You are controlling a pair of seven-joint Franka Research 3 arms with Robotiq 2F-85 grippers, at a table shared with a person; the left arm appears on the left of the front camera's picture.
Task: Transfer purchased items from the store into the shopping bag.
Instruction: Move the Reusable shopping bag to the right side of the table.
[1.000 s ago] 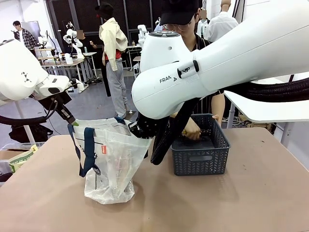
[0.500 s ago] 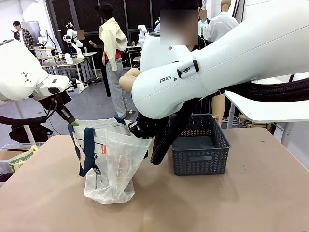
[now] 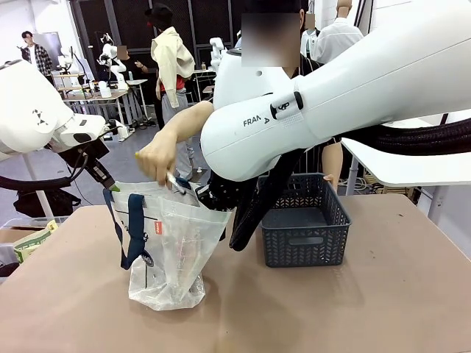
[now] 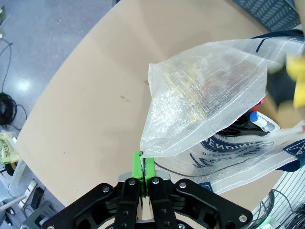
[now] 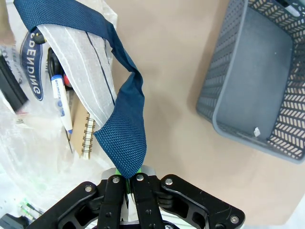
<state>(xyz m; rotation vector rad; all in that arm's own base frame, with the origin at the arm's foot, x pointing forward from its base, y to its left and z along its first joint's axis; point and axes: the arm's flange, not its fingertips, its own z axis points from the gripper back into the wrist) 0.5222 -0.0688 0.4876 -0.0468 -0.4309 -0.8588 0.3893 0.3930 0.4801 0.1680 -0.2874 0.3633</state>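
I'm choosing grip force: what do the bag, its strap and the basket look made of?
The bag: thin translucent plastic, likely woven film; a fine grid and crinkles show. The strap: navy woven webbing, matte; the weave texture is plain. The basket: dark grey rigid plastic, probably moulded; lattice slots, smooth rim.

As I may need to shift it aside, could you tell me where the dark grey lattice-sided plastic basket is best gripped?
Take the dark grey lattice-sided plastic basket by the solid rim of its near wall, coming straight down from above, one finger inside and one outside. It stands level and open-topped on the tan table, and that rim is a thin upright edge.
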